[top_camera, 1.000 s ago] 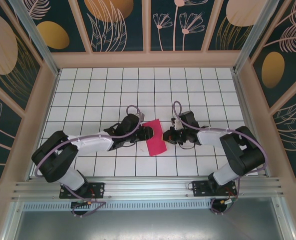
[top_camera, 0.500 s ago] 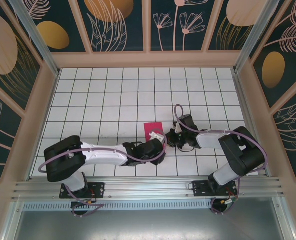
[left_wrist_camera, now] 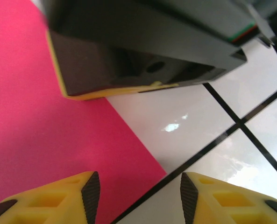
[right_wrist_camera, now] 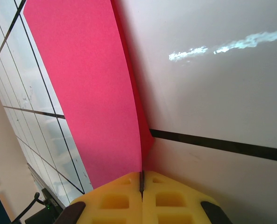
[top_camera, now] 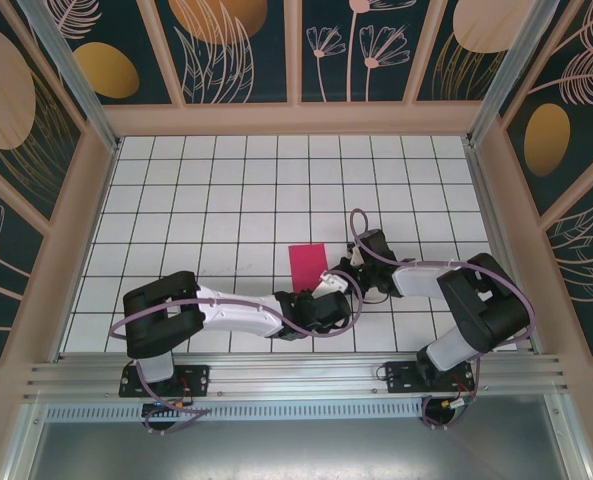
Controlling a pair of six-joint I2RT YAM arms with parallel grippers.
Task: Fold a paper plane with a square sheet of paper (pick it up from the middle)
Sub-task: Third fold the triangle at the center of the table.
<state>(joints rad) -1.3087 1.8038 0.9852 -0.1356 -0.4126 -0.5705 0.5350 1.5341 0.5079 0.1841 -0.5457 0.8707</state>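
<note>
We are seeing the right gripper (right_wrist_camera: 141,179) clenching one edge of the square sheet of paper (top_camera: 307,265), which is lying on the white tiled table (top_camera: 176,200). The left gripper (left_wrist_camera: 136,191) is hovering released over a paper edge.

So the folded sheet of paper (top_camera: 307,265) lies on the tiled table (top_camera: 176,200), about mid-width, in the near half. The right gripper (right_wrist_camera: 141,181) reaches in from the right onto the sheet's right edge. The left gripper (left_wrist_camera: 136,196) sits just nearer, at the sheet's near right corner.
</note>
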